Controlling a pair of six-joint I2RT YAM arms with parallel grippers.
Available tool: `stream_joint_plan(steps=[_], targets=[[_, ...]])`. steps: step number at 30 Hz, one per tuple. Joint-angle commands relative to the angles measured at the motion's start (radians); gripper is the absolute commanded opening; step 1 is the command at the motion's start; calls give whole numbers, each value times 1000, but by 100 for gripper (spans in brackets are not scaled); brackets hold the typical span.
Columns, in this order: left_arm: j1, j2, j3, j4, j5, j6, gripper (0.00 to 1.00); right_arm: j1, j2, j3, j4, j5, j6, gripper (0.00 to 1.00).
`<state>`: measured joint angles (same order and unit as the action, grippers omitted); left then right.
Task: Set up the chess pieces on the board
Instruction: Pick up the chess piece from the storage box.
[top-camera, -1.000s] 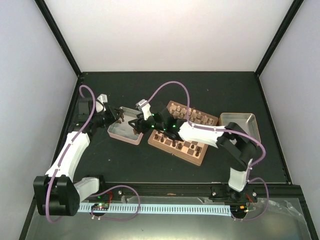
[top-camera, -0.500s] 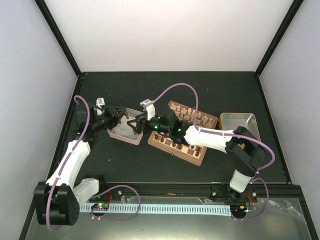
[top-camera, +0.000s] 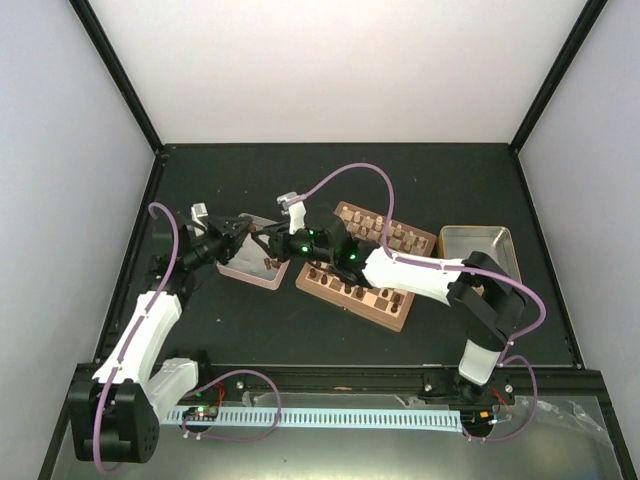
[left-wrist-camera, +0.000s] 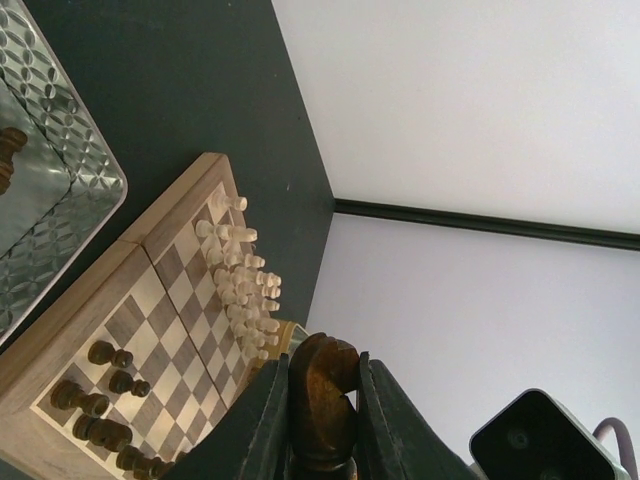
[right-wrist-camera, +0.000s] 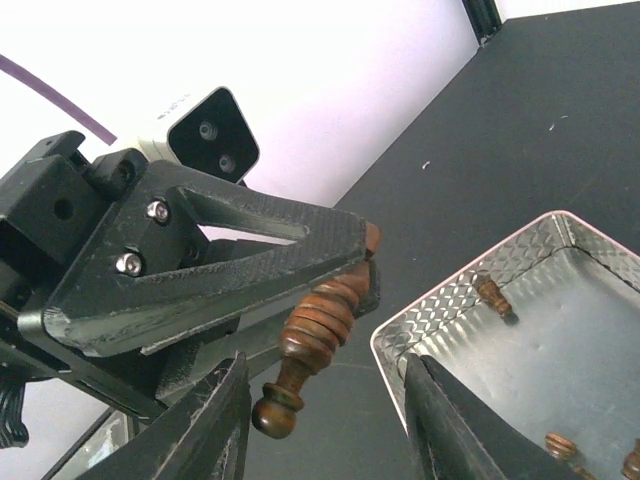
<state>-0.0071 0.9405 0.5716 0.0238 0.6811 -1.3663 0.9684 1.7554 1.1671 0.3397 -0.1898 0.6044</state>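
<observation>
My left claw is clenched on one dark brown chess piece, a turned one with a ringed stem. Its head pokes out above my two pads, which press it from both sides. I hold it in the air above the shallow metal tray, which lies on the counter between the left edge and the board.

My right claw reaches across the board toward the left edge and meets the left claw over that tray. Its fingers stand apart. In the right wrist view the piece's knobbed foot hangs between them, close to one finger. I cannot tell whether it touches. Nothing is gripped on that side.

The board sits near the middle of the counter, turned askew to the edges. A row of dark chessmen stands along its side nearest the near edge. The cream-white chessmen stand in rows along its far side. In the left wrist view the squares between the two groups are bare.

A few more small dark pieces lie loose on the tray's patterned floor beneath my claws. A second metal tray lies toward the right edge of the counter, just beside the board's right corner.
</observation>
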Motion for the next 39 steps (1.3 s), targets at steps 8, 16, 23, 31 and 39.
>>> stream_joint_plan(steps=[8,16,23,31,39], targets=[[-5,-20,-22,62,10,-85,9,27,40,67,-59,70,29,34],[-7,-25,-14,59,14,-49,16,27,14,60,-61,92,49,3],[-4,-12,8,13,65,91,36,24,-30,62,-58,49,2,1],[7,27,19,29,83,219,34,15,-61,39,-102,-41,-106,1],[7,65,81,-27,317,364,55,-14,-103,12,-160,-134,-215,1]])
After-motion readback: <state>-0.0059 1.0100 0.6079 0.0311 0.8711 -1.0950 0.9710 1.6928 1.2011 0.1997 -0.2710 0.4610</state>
